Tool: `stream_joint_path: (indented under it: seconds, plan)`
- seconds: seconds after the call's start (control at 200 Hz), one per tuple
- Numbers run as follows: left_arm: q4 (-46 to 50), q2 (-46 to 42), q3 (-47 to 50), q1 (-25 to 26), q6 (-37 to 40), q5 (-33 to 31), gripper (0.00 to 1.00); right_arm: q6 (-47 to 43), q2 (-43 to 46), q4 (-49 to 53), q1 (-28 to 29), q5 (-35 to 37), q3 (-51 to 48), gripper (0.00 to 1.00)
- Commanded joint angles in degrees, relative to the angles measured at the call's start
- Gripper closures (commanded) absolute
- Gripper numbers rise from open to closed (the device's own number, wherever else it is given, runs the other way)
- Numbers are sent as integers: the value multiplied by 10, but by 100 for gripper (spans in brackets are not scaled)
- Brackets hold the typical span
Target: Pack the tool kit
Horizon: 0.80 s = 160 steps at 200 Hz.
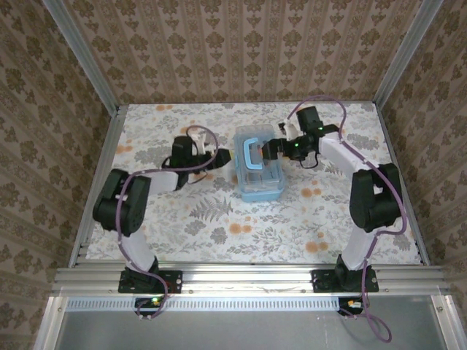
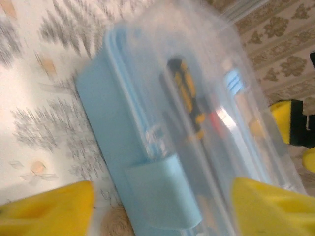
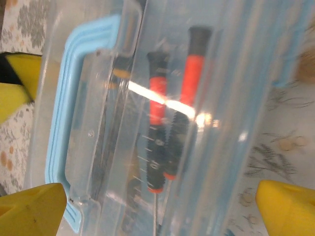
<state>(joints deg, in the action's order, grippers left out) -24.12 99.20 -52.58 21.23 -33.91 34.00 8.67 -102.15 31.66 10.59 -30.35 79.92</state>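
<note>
The light-blue case [image 1: 260, 176] sits closed on the counter [image 1: 219, 226], with red-black screwdrivers [image 3: 158, 123] inside it. The left pincer [image 1: 221, 158] is at the case's left side and the right pincer [image 1: 271, 149] at its right, both with fingers apart.

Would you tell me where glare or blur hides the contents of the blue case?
Right wrist: a bright glare streak crosses the small translucent light-blue plastic case over two red-and-black screwdrivers, yet they stay readable. Left wrist: blurred throughout, smearing a yellow-and-black tool handle inside. Top external: sharp, evenly lit, contents too small.
</note>
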Motion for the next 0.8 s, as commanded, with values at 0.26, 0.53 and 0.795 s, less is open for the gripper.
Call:
stream_joint_path:
  seconds: [0.26, 0.53, 0.795]
  plan:
    - [105, -293, 105, -67, 286, -421, 0, -65, 321, -357, -47, 357, -295, 0]
    - [-137, -342, 326, -137, 337, -506, 0, -55, 378, -597, -72, 460, -562, 0]
    - [-217, -235, 341, -177, 330, -483, 0, -48, 191, -705, -83, 426, -532, 0]
